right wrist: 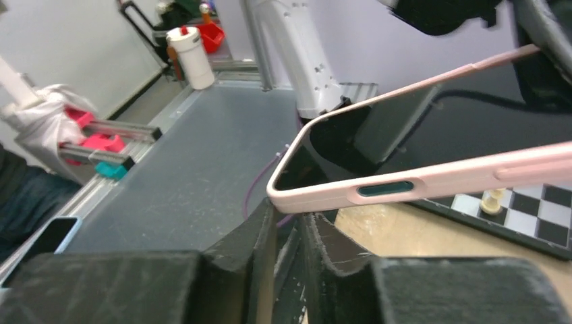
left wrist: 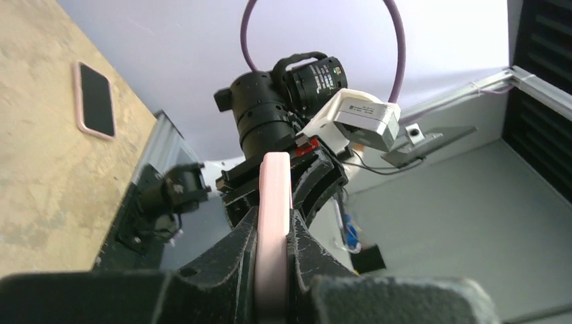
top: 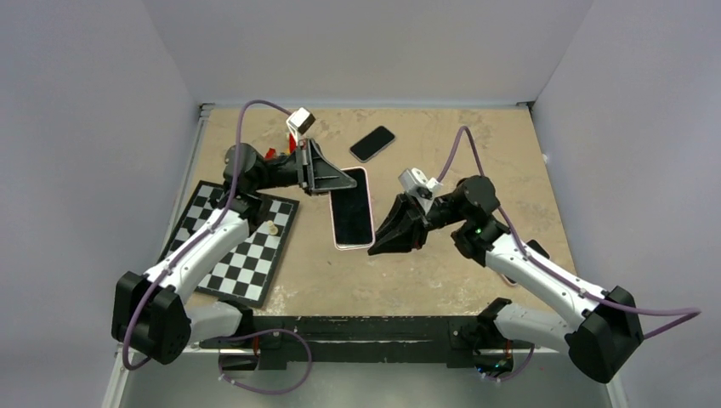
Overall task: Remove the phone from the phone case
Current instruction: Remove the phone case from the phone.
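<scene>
The phone, dark screen up, sits in a pink case and is held above the middle of the table. My left gripper is shut on the case's far end; in the left wrist view the pink case edge is clamped between both fingers. My right gripper is at the phone's near right corner, shut, with nothing between its fingers. In the right wrist view its fingertips touch the underside of the pink case corner, below the screen.
A second dark phone lies on the table behind. A chessboard with a small pale piece lies at the left, under my left arm. Another pink-rimmed phone shows on the table in the left wrist view.
</scene>
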Available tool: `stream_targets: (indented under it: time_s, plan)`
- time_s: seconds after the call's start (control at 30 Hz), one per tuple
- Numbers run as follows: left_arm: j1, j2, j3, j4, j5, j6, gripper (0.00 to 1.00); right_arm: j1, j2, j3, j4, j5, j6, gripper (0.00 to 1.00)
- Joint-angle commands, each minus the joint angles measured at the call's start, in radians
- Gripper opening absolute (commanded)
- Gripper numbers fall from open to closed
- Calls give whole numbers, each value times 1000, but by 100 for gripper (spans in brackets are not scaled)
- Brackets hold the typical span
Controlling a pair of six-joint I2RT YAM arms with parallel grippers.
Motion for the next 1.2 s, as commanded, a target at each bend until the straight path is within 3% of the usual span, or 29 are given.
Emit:
stream_targets:
  time_s: [0.0, 0.07, 0.17, 0.37, 0.43, 0.53, 0.6, 0.97, 1.17]
  plan:
    - [-11, -128, 37, -185, -181, 348, 0, -4, 18, 130, -292, 306, -128, 33]
    - [-3, -168, 57, -315, -242, 515, 0, -4, -9, 120, -421, 366, -162, 43]
    - [8, -172, 111, -429, -247, 643, 0, -4, -60, 92, -520, 455, -158, 51]
    - [17, -119, 183, -422, -172, 684, 0, -6, -70, 99, -557, 435, -162, 63]
    - [17, -97, 196, -383, -137, 666, 0, -5, -31, 132, -551, 378, -156, 61]
    - [17, -88, 213, -380, -124, 671, 0, -10, 53, 173, -523, 198, -155, 45]
    - [17, -83, 225, -371, -108, 661, 0, -11, 81, 155, -431, 101, -113, 41]
    - [17, -94, 223, -363, -14, 626, 0, -13, 52, 61, -237, -11, -70, 48]
    - [17, -102, 218, -342, -1, 607, 0, -13, 66, 69, -172, -1, -38, 46]
